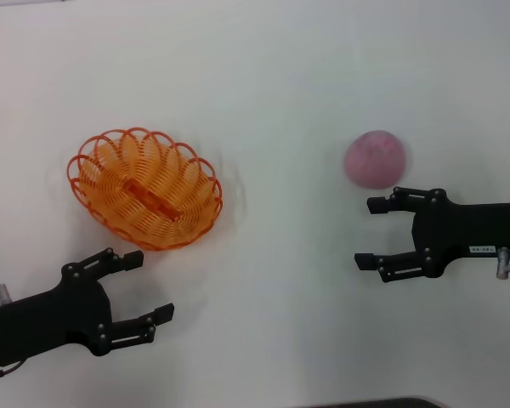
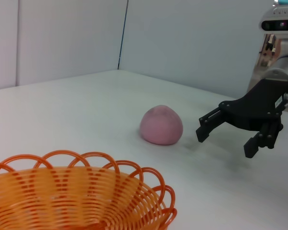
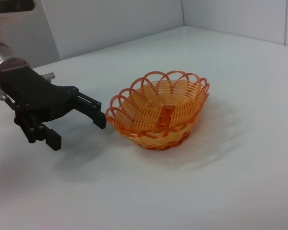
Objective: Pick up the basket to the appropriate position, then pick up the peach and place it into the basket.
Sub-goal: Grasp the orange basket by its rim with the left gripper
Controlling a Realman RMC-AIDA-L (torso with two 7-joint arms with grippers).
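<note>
Seen from the head camera: oval orange wire basket [image 1: 146, 189] with looped scalloped rim, standing upright on the white tabletop [image 1: 272, 93] on the robot's left side, its long axis running diagonally. Empty inside, apart from an orange bar or ridge on its floor.

Just below and near it, the black left gripper [image 1: 138, 287], fingers spread wide, holding nothing. Upper fingertip close to the basket's near rim, but apart from it. Pictured from the right wrist camera, the same left gripper [image 3: 78, 121] just beside the basket [image 3: 159, 111], one fingertip almost at the looped rim, contact not clear.

On the robot's right side, well apart from the basket: round, matte pink peach [image 1: 375, 158] with faint mottling, resting alone on the table. Just below it, the black right gripper [image 1: 371, 233], fingers likewise spread wide and empty, pointing toward the table's middle. Upper finger near the peach, not touching it.

From the left wrist camera: basket rim [image 2: 81, 191] in the foreground, peach [image 2: 161, 125] beyond it on the bare white surface, right gripper [image 2: 225, 134] just beside the fruit with a clear gap between them, fingers angled down toward the table. Pale walls [image 2: 182, 38] meeting in a corner behind.
</note>
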